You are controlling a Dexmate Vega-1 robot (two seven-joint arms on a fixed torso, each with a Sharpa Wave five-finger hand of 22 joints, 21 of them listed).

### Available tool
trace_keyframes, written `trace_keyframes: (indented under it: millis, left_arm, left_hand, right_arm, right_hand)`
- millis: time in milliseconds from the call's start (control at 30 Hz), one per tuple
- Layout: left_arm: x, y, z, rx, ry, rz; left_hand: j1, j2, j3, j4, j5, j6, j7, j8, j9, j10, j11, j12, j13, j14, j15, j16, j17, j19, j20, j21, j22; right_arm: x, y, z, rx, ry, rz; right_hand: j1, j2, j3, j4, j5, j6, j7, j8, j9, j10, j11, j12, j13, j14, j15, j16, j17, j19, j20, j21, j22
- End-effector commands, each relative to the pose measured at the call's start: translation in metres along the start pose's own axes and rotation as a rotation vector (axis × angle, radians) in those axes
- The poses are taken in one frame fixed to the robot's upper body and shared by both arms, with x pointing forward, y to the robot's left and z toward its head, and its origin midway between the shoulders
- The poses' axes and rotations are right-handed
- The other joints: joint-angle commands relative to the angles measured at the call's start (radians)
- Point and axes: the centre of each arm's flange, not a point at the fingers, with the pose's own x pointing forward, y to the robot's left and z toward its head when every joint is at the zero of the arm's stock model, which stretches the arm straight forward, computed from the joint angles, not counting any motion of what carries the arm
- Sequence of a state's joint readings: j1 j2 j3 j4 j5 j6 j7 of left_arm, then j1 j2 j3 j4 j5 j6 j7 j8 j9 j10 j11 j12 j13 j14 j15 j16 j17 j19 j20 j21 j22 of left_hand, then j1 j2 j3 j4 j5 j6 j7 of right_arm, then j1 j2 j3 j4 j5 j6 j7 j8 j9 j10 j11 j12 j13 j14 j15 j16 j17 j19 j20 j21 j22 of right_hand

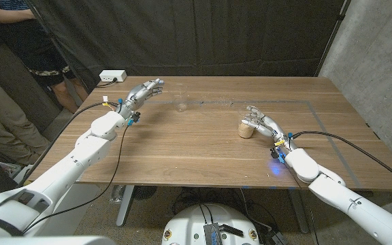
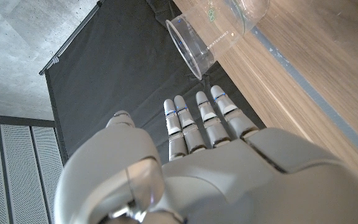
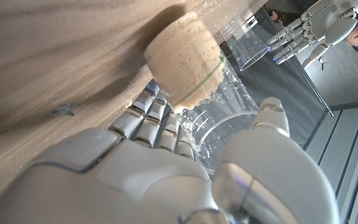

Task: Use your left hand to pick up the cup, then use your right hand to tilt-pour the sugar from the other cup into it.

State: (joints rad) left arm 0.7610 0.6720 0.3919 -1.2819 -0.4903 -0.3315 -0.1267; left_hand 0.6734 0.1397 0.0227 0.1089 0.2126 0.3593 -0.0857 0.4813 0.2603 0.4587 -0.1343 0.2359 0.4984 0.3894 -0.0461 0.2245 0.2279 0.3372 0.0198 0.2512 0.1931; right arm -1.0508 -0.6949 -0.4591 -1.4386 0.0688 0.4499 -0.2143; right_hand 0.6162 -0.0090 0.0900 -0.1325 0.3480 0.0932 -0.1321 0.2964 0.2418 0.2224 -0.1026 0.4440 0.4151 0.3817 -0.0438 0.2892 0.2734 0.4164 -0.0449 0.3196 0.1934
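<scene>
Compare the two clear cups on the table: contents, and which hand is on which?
The cup by the left hand looks empty; the cup at the right hand holds pale brown sugar in its bottom.
The left hand is open beside its cup, apart from it; the right hand has its fingers around the sugar cup.
Both are clear plastic and stand upright on the wooden table.
</scene>
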Motion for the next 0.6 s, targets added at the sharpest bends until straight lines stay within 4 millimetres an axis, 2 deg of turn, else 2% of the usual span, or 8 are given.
trace_keyframes:
  millis: [33, 333, 600]
  left_arm:
    - [-0.0011, -0.0031, 0.0022, 0.009, 0.002, -0.001]
    - [-0.0002, -0.0035, 0.0068, 0.019, -0.003, -0.001]
    - [-0.0008, -0.0051, 0.0081, 0.021, -0.001, 0.003]
  left_hand:
    - [-0.002, 0.002, 0.006, 0.005, 0.002, 0.012, -0.001, 0.001, 0.001, 0.007, 0.002, 0.002, 0.002, 0.008, -0.106, -0.006, 0.002, 0.005, -0.009, -0.001, 0.006]
    - [-0.002, 0.002, 0.007, 0.004, 0.002, 0.012, 0.000, 0.001, 0.001, 0.011, 0.001, 0.003, 0.002, 0.007, -0.105, -0.006, 0.002, 0.006, -0.009, -0.001, 0.006]
    - [-0.002, 0.001, 0.008, 0.004, 0.002, 0.014, -0.001, 0.001, 0.000, 0.011, -0.001, 0.003, 0.003, 0.008, -0.107, -0.006, 0.002, 0.006, -0.009, -0.002, 0.006]
  right_arm:
    - [-0.0053, 0.0031, -0.0039, 0.026, -0.013, -0.022]
    - [-0.0052, 0.0033, -0.0059, 0.072, -0.032, -0.042]
    - [-0.0030, 0.0003, -0.0059, 0.111, -0.052, -0.044]
  right_hand:
    - [0.015, 0.005, 0.009, -0.004, -0.003, 0.015, -0.001, 0.015, 0.007, 0.018, -0.003, 0.017, 0.015, 0.024, -0.181, 0.016, 0.011, 0.013, -0.129, 0.004, 0.006]
    - [0.025, 0.007, 0.010, -0.006, -0.008, 0.035, -0.003, 0.029, 0.014, 0.037, -0.002, 0.040, 0.033, 0.044, -0.182, 0.023, 0.022, 0.024, -0.133, 0.005, 0.008]
    - [0.036, 0.008, 0.011, -0.009, -0.013, 0.053, -0.003, 0.042, 0.021, 0.053, -0.003, 0.061, 0.050, 0.067, -0.183, 0.031, 0.034, 0.048, -0.147, 0.013, 0.011]
